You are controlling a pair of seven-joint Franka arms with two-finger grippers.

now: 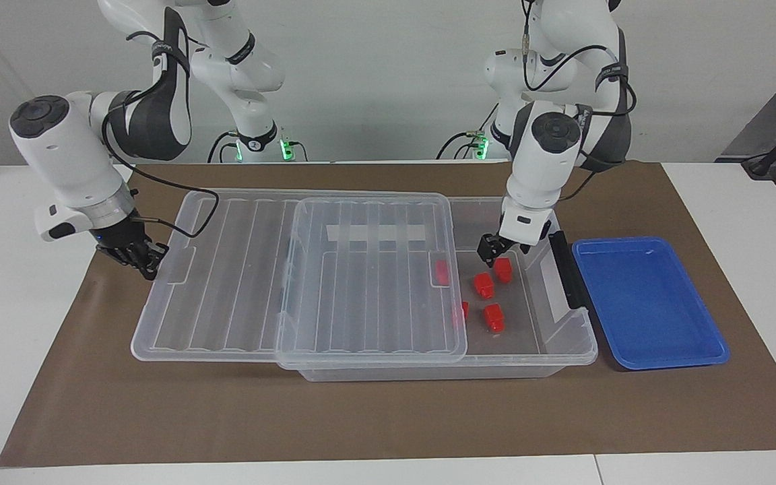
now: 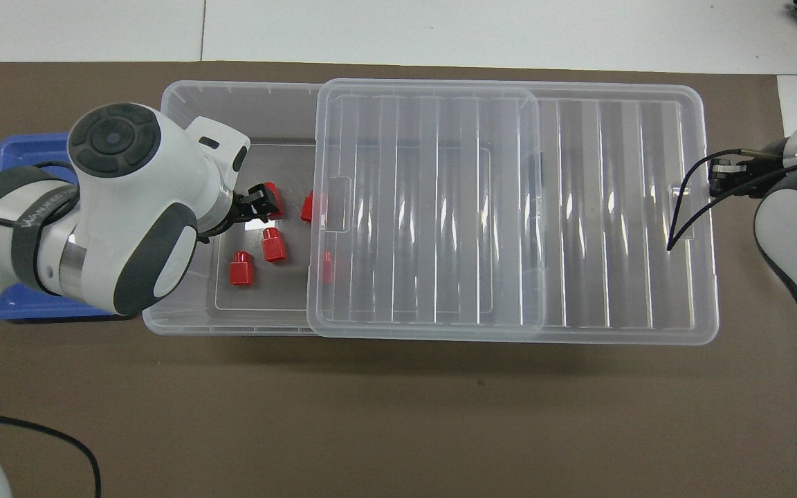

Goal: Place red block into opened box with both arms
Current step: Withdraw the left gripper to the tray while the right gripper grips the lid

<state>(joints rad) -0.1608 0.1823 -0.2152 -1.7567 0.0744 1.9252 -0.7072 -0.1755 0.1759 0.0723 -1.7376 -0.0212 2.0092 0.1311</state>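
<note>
Box (image 2: 184, 104): clear bin on the brown mat (image 2: 371, 415), open toward the left arm's end.
Lid (image 2: 509, 207): ribbed, slid toward the right arm's end.
Red blocks: three in the open part (image 2: 240, 268) (image 2: 273, 244) (image 2: 272, 194), two at the lid's edge.
Left gripper (image 2: 259, 203): over the open part, empty.
Right gripper (image 2: 720, 176): at the lid's outer end.
Blue tray (image 2: 25, 146): beside the box.

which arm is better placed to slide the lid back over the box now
Right, likely. The right gripper sits shut at the end edge of the lid, toward the right arm's end of the table, ready to push it. The left gripper hangs open over the red blocks in the box.
</note>
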